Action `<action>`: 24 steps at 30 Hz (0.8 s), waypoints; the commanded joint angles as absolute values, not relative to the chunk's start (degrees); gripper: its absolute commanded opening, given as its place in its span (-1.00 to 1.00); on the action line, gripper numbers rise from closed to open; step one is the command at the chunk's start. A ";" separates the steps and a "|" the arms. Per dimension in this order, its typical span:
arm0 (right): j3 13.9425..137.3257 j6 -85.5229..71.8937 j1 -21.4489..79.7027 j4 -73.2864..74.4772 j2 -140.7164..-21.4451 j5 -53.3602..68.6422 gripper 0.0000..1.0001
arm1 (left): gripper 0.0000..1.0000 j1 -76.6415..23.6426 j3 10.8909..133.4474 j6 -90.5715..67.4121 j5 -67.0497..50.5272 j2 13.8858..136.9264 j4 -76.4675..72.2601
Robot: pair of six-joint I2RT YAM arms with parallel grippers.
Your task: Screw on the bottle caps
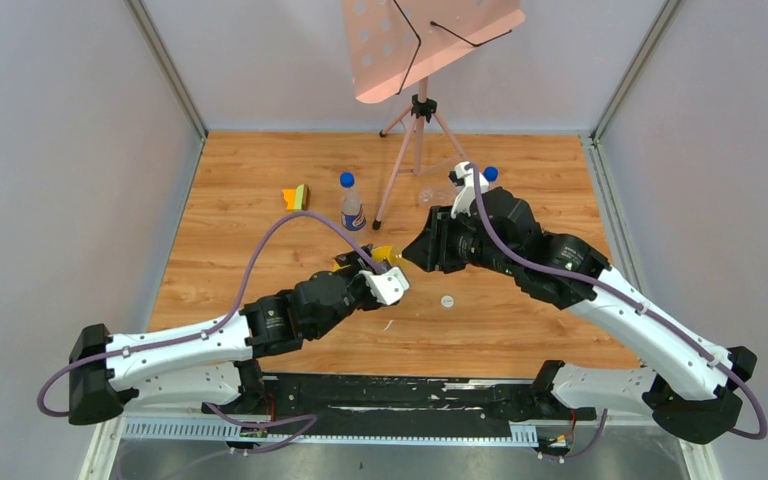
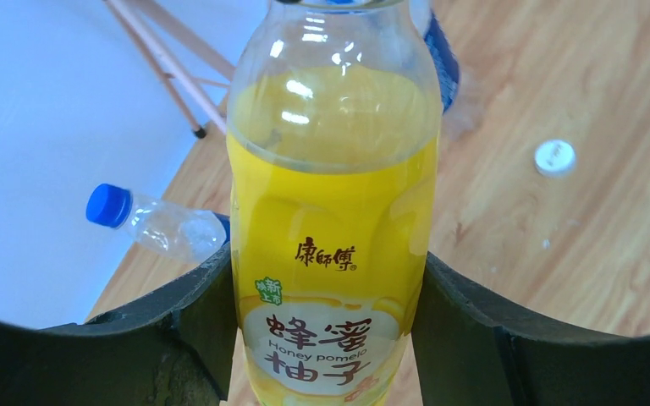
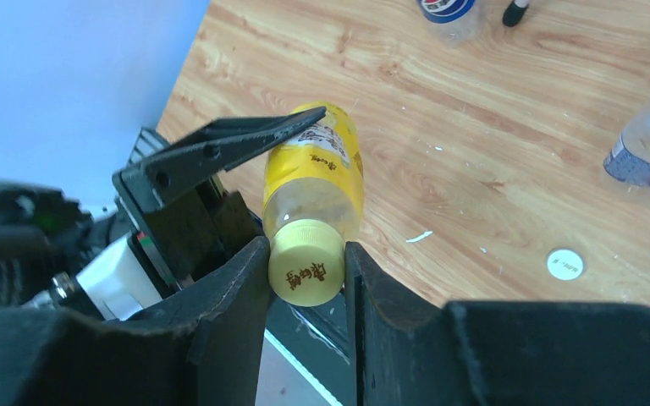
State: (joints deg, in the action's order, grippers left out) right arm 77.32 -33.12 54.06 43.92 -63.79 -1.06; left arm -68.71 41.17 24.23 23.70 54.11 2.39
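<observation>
My left gripper (image 2: 330, 283) is shut on the body of the yellow bottle (image 2: 332, 194) and holds it tilted above the table at centre (image 1: 380, 256). My right gripper (image 3: 306, 264) is shut on the yellow cap (image 3: 306, 269), which sits on that bottle's mouth. The white cap (image 1: 446, 300) lies loose on the wood, also in the right wrist view (image 3: 565, 264). A clear bottle with a blue label and blue cap (image 1: 351, 203) stands upright behind. Another clear bottle with a blue cap (image 2: 156, 224) stands upright too. No amber-brown bottle is in view.
A pink music stand (image 1: 415, 130) stands on tripod legs at the back centre. A small yellow and orange block (image 1: 297, 197) lies at the back left. Grey walls close in the wooden table (image 1: 260, 260) on three sides.
</observation>
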 commanded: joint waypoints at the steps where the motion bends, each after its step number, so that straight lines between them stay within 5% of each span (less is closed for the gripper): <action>1: 77.72 -42.41 54.36 43.12 -63.43 -7.18 -1.00 | -1.00 -72.43 39.44 19.67 40.61 56.41 -23.26; 3: 76.56 -38.11 54.25 40.40 -62.06 -8.13 -0.85 | -1.00 -72.65 39.15 15.09 41.45 57.62 -23.33; 6: 72.60 -28.23 54.33 33.59 -58.14 -8.29 -0.20 | -1.00 -72.64 38.32 8.67 41.87 58.09 -22.77; 11: 65.57 -16.74 54.37 22.64 -51.98 -5.65 0.44 | -1.00 -72.10 34.14 -3.34 39.42 57.16 -23.41; 24: 57.47 -12.98 54.24 7.55 -51.27 -0.96 0.46 | -0.98 -70.69 32.32 -9.03 26.03 59.31 -28.66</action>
